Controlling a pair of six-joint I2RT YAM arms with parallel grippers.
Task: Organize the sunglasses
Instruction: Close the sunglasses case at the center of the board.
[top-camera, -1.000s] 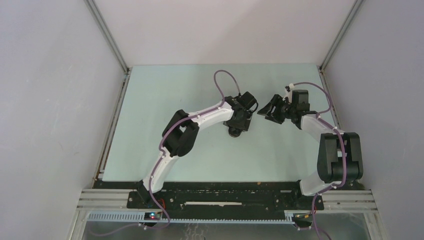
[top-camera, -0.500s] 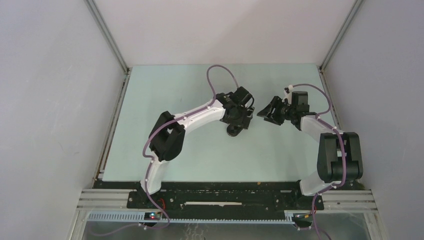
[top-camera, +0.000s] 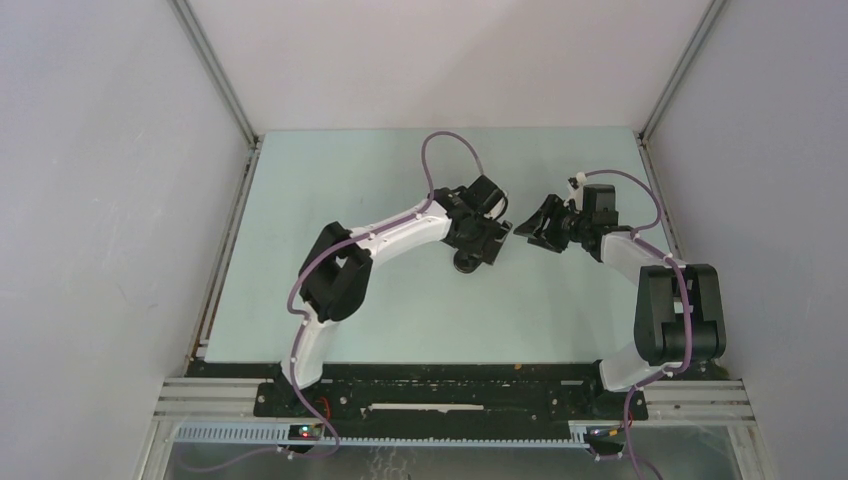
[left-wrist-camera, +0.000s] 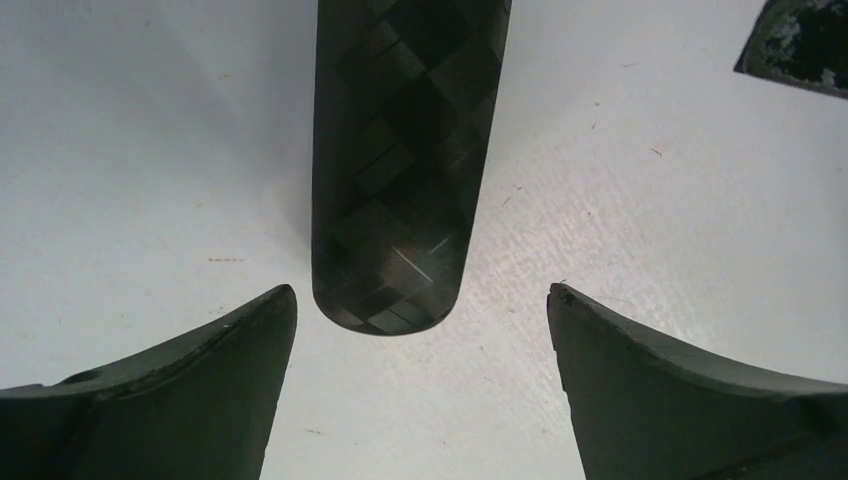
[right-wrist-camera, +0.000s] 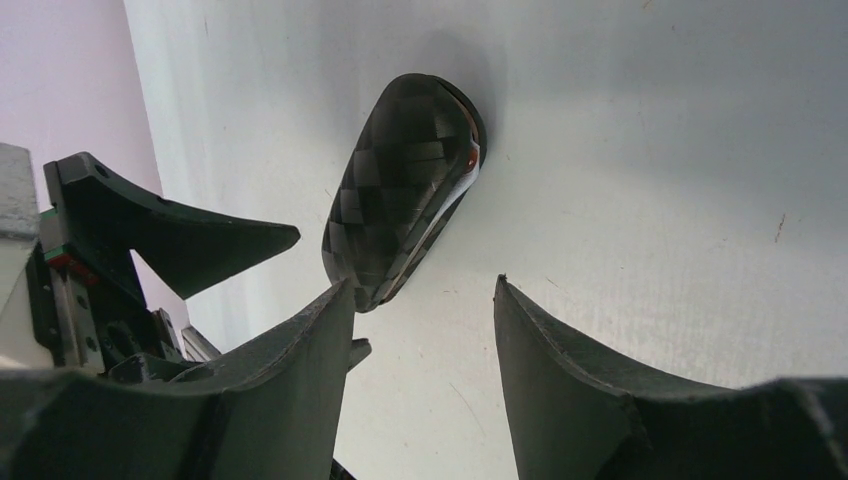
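Two hands are hovering empty: the left hand (top-camera: 489, 234) is spreading wide, releasing the slightly open case (left-wrist-camera: 400, 150); the right hand (right-wrist-camera: 422, 283) is idling half-open. The sunglasses are probably stowed inside.

Both arms wear the same livery. The left arm (top-camera: 405, 230) and the right arm (top-camera: 630, 250) have smooth white link shells broken up by chunky black joint housings. A thin purple cable (top-camera: 440, 150) runs along each arm and loops free near the wrist. On the right arm it carries a small white fitting (top-camera: 577, 179). Both arms are bolted to a long black base plate (top-camera: 450, 397). The left gripper (left-wrist-camera: 421, 290) has matte black fingers (left-wrist-camera: 180, 390), broad at the root and curving to a blunt tip. The right gripper (right-wrist-camera: 422, 281) has matching fingers (right-wrist-camera: 600, 390), slightly rough along the edges.
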